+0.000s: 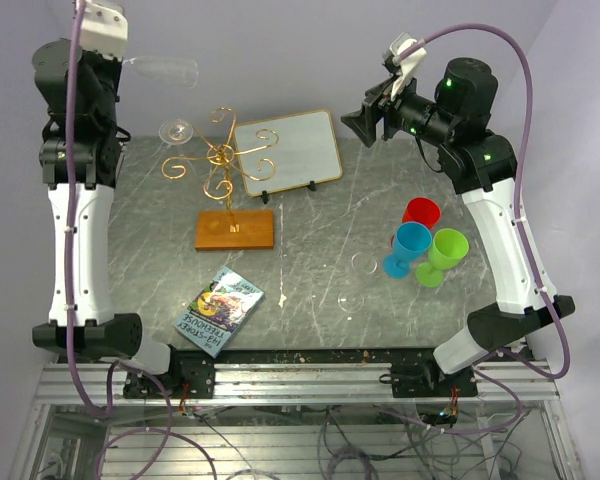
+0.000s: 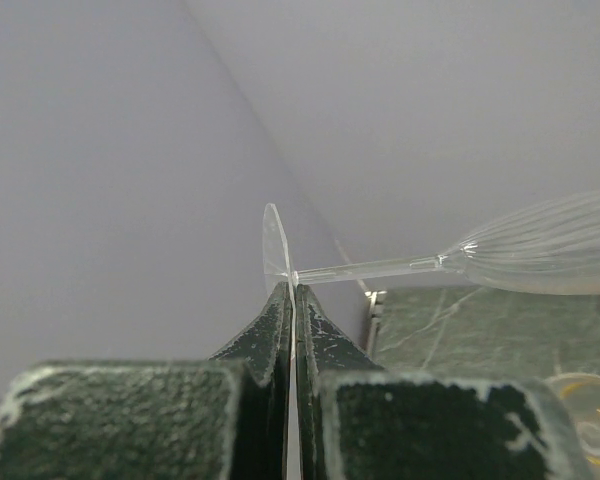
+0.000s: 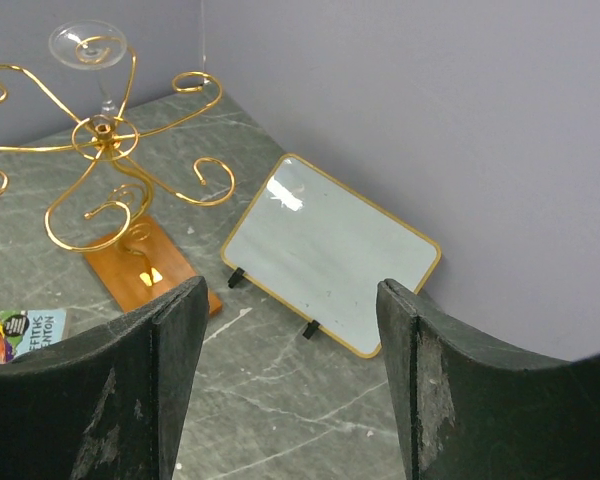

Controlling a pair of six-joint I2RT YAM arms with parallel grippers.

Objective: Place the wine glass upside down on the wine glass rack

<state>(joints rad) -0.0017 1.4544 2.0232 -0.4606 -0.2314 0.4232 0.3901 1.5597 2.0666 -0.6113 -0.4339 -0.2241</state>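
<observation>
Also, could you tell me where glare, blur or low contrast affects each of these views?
Top external view: the held wine glass is faint against the pale wall. Left wrist view: the left gripper looms dark and soft at close range, the glass's ribbed bowl sharper. Right wrist view: a bright glare patch on the white board; the wine glass rack is crisp.

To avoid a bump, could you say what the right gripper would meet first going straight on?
Most likely the white board, framed between the open fingers of the right gripper; depth is unclear, so it could reach the table first.
</observation>
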